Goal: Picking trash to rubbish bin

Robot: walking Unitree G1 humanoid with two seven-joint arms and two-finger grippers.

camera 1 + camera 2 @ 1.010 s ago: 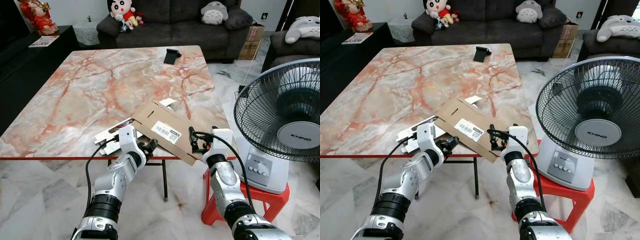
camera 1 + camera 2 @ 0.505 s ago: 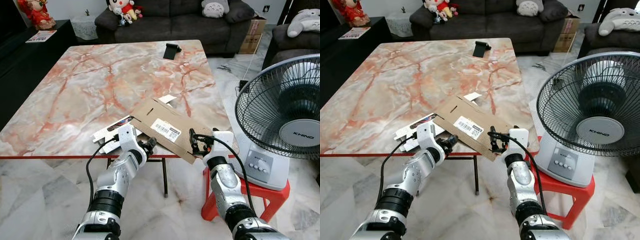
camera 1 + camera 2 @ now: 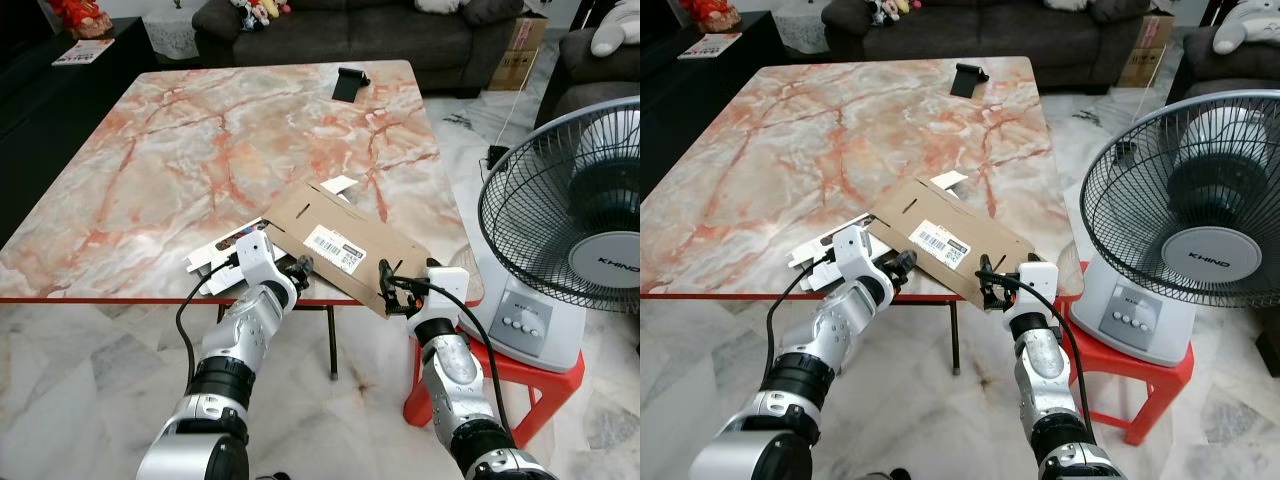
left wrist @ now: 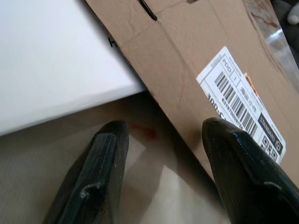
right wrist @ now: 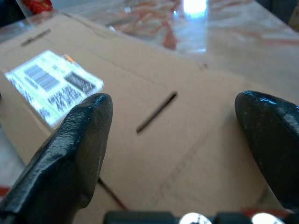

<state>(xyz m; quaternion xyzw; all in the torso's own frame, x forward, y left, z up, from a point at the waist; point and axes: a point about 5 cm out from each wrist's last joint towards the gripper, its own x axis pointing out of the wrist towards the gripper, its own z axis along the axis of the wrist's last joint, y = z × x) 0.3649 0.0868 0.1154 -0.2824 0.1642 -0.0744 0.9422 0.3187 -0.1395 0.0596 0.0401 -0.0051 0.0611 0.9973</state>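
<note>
Lying flat on the marble worktop [image 3: 180,150], overhanging its near edge, the brown cardboard sheet [image 3: 350,250] with its white barcode label [image 3: 335,248] has not been lifted yet, so the pickup and the whole carry to a bin remain. The left gripper [image 3: 296,270] and right gripper [image 3: 392,290] flank its near corners, fingers [image 4: 105,172] spread and holding nothing.

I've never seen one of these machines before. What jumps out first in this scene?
A flattened brown cardboard sheet with a white barcode label lies at the near edge of the pink-veined marble table. The left tool and right tool, both open, reach toward it from either side. A large black-grilled fan stands on the right.
</note>
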